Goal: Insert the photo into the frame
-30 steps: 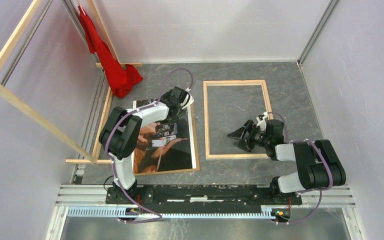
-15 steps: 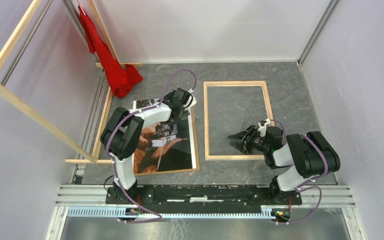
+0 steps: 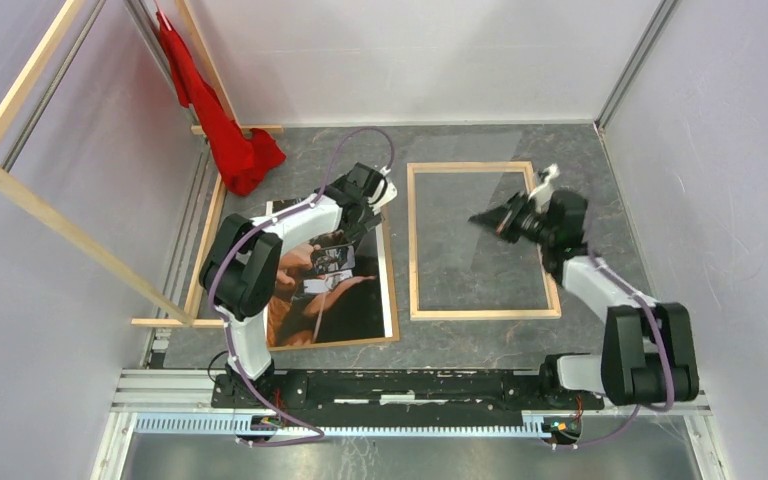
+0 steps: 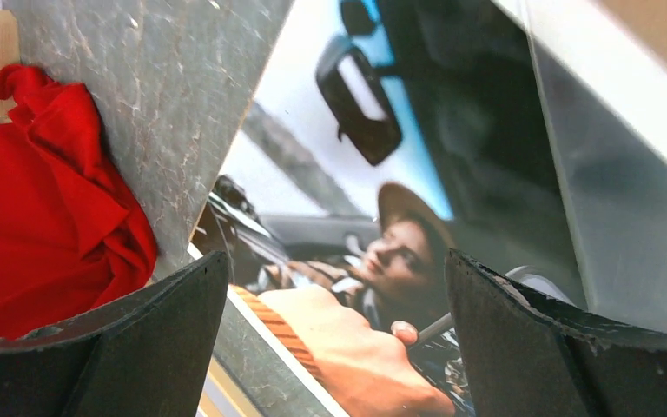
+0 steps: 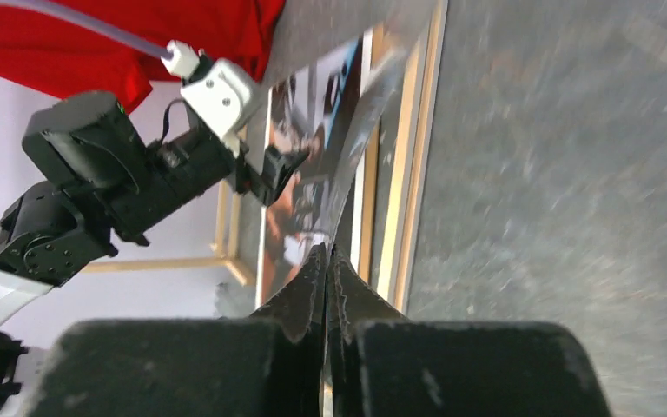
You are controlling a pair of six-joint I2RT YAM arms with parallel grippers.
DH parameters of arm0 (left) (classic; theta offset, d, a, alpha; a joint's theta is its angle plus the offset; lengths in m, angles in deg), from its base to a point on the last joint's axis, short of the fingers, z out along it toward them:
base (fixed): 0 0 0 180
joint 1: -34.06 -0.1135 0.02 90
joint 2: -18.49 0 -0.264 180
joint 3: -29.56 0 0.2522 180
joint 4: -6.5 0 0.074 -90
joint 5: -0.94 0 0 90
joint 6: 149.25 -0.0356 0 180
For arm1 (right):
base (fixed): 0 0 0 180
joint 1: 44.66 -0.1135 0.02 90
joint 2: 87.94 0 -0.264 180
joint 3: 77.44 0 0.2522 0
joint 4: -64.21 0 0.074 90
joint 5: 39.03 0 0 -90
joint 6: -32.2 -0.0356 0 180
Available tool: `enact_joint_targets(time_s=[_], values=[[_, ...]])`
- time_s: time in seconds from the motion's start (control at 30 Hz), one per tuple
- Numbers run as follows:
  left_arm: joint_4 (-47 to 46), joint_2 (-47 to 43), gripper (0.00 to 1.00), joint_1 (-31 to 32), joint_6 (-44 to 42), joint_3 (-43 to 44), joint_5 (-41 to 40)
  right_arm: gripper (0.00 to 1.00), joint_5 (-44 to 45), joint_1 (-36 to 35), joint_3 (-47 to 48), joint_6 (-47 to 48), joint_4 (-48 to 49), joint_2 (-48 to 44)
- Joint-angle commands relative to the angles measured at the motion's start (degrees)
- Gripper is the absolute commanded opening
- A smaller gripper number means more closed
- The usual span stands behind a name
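Just beneath the spread-open jaws of our left gripper (image 4: 334, 261) lies the far edge of the photo (image 4: 382, 234), so we should nip paper only, while our right gripper (image 5: 326, 252), pinched shut on the clear pane (image 5: 369, 122), holds it tilted above the frame (image 3: 412, 250).

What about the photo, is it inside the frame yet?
No, the photo lies left of the frame, outside its rails.

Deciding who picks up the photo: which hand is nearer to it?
Left. The left hand is open over the photo; the right hand is above the frame, shut on a clear sheet.
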Motion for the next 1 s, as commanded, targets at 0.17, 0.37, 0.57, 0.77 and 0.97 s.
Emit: enact_joint_targets(time_s=[0.17, 0.37, 0.57, 0.77, 0.97], values=[[8.68, -1.32, 1.0, 0.29, 13.21, 12.87, 14.2, 0.0, -1.38, 15.66, 21.44, 22.96, -34.08, -9.95], [9.1, 3.36, 1.0, 4.46, 21.9, 15.33, 24.23, 0.0, -0.79, 17.42, 22.7, 20.04, -31.57, -12.93], [8.4, 7.5, 1.0, 8.13, 26.18, 17.1, 28.58, 0.0, 0.36, 17.58, 25.95, 21.62, -34.5, -14.05], [6.92, 9.32, 0.97, 9.55, 28.03, 16.82, 30.44, 0.0, 3.6, 17.7, 31.95, 26.44, -41.0, -13.74], [6.0, 9.55, 0.89, 10.93, 26.24, 14.85, 29.72, 0.0, 3.45, 17.62, 33.93, 26.79, -42.33, -13.5]])
